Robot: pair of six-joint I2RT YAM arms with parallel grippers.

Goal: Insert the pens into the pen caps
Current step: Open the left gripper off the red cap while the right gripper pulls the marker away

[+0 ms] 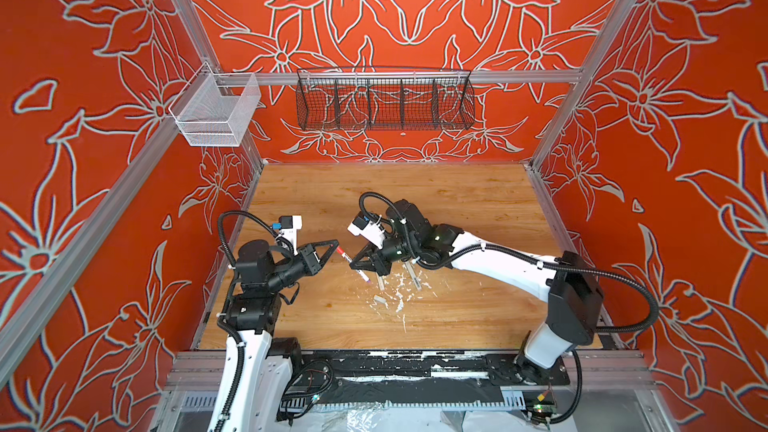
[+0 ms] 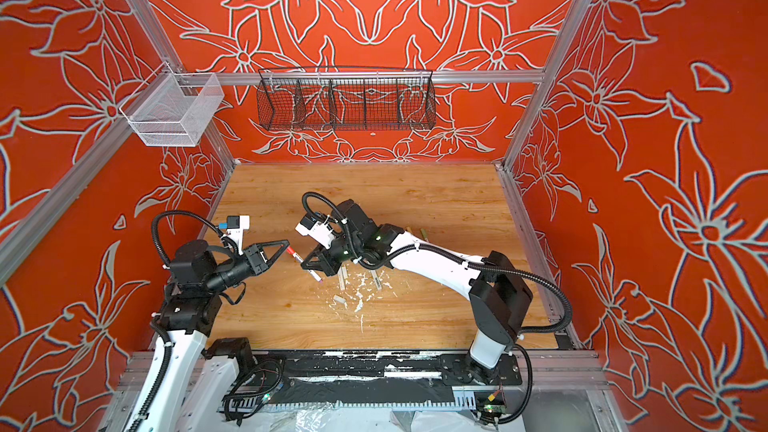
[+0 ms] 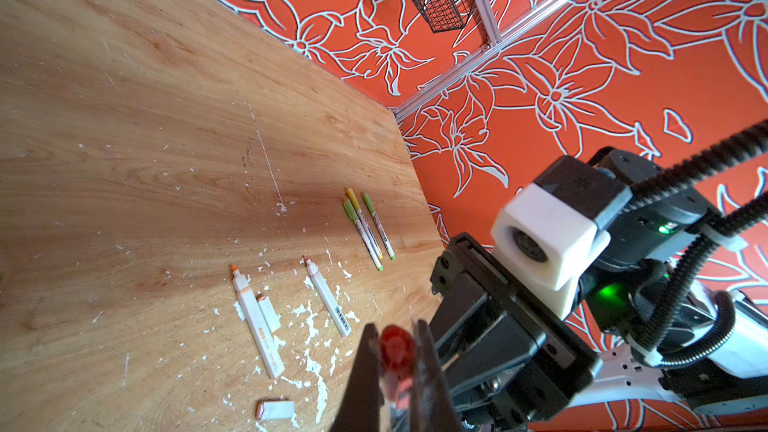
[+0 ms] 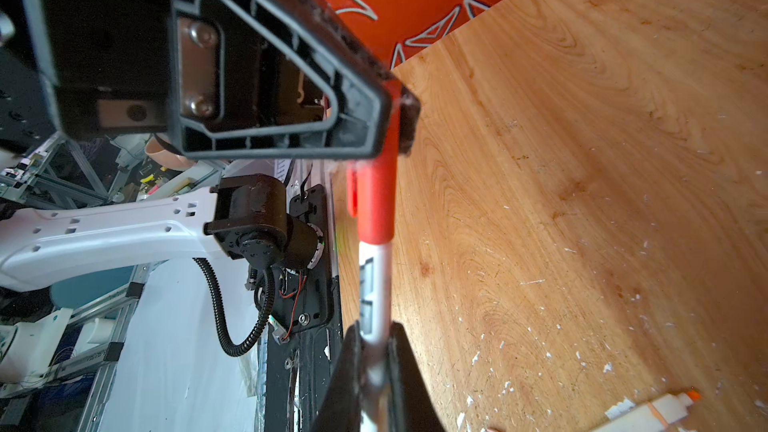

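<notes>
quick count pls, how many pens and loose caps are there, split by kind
capped slim pens on the table: 3
uncapped white pens on the table: 2
held pen, barrel in the right pincer, red cap in the left pincer: 1
loose pale caps on the table: 2
total: 8 (6 pens, 2 loose caps)

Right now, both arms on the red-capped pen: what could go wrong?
1. The left fingers clamp the red plastic cap while the right fingers clamp its slim white marker barrel; a misaligned push could lever the barrel out of grip.
2. Full seating isn't visible; releasing now might let the cap fall.
</notes>
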